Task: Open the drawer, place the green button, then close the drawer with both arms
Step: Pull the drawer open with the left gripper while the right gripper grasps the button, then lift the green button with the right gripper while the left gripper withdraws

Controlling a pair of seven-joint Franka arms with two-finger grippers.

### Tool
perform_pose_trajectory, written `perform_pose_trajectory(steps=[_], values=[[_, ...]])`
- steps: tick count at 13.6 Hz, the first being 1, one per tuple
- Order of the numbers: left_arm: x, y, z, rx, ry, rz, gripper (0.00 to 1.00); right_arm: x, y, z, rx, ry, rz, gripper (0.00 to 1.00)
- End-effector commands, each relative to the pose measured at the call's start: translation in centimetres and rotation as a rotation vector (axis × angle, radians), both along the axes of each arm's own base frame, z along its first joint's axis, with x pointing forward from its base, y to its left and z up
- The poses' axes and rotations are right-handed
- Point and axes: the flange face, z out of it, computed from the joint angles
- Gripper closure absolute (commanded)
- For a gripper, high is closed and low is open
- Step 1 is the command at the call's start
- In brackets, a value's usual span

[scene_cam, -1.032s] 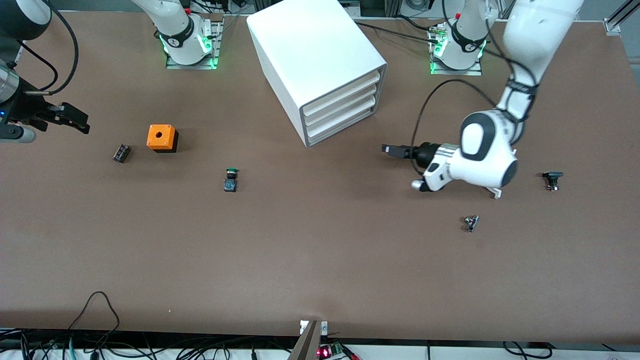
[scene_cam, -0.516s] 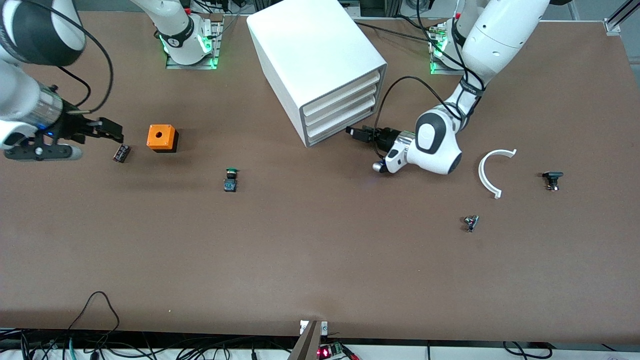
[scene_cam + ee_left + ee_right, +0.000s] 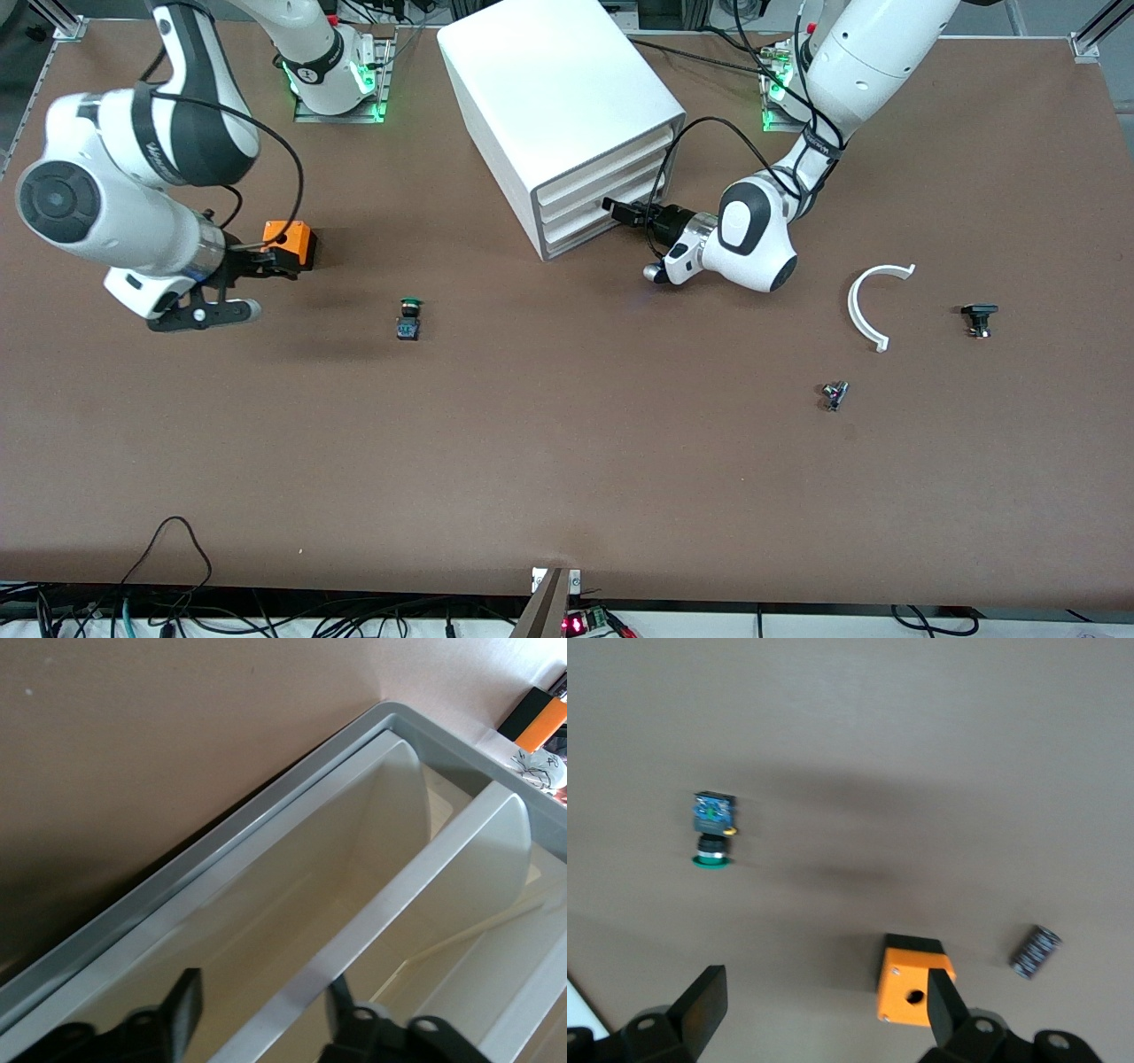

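Observation:
The white cabinet [image 3: 549,80] has all its drawers shut. My left gripper [image 3: 617,210] is open at the front of the bottom drawer [image 3: 578,234]. In the left wrist view [image 3: 263,1005] one finger sits in that drawer's sloped hollow [image 3: 292,895] and the other past the white lip above it. The button [image 3: 408,317], green cap and dark body, lies on the table nearer the front camera, toward the right arm's end. My right gripper [image 3: 282,260] is open and empty over the orange cube [image 3: 294,237]. The right wrist view shows the button [image 3: 711,828] apart from the open gripper [image 3: 824,1005].
The orange cube [image 3: 914,990] and a small black part [image 3: 1034,950] lie under the right hand. Toward the left arm's end lie a white curved piece [image 3: 873,301], a black part [image 3: 978,317] and a small metal part [image 3: 834,393].
My left gripper has moved from over the table to the front of the cabinet's lower drawers. My right arm has swung in from the table's end to over the orange cube.

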Motion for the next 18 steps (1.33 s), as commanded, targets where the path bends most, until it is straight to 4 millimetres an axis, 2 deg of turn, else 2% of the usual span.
perform_pose_trajectory(steps=[1,2,3,5,6,7,8,11,13,14,16,18], values=[[0.3,0.9,1.2,-0.008,-0.049,0.018,1.00,0.8,3.1,-3.0,0.028,0.004,0.019,0.00],[1.4,2.0,1.5,0.000,-0.065,0.041,1.00,0.9,4.6,-4.4,0.036,-0.005,0.031,0.00],[3.5,5.1,1.5,0.032,-0.098,0.089,1.00,1.1,5.6,-6.3,0.043,0.000,0.003,0.00],[7.2,9.8,1.9,0.088,-0.214,0.086,1.00,1.3,7.0,-9.4,0.054,0.001,-0.039,0.00],[8.8,11.1,2.4,0.102,-0.249,0.109,1.00,1.4,7.6,-10.4,0.055,-0.003,-0.035,0.00],[9.7,12.2,2.7,0.118,-0.268,0.138,0.81,1.3,8.0,-11.3,0.053,-0.003,-0.049,0.00],[10.5,12.5,3.6,0.127,-0.299,0.150,0.01,1.2,8.9,-12.5,0.044,-0.006,-0.077,0.00],[12.4,14.0,7.7,0.131,-0.385,0.189,0.00,0.9,11.0,-15.9,0.019,-0.025,-0.140,0.00],[13.9,15.8,10.4,0.167,-0.476,0.227,0.00,0.7,11.9,-17.5,0.012,-0.030,-0.164,0.00],[14.8,17.1,12.1,0.207,-0.542,0.161,0.00,0.7,12.2,-18.3,0.009,-0.036,-0.186,0.00],[17.3,19.4,17.0,0.337,-0.728,-0.048,0.00,0.7,12.1,-19.9,0.003,-0.043,-0.197,0.00],[18.4,21.4,23.3,0.428,-0.870,-0.140,0.00,0.6,12.1,-20.5,-0.004,-0.038,-0.193,0.00]])
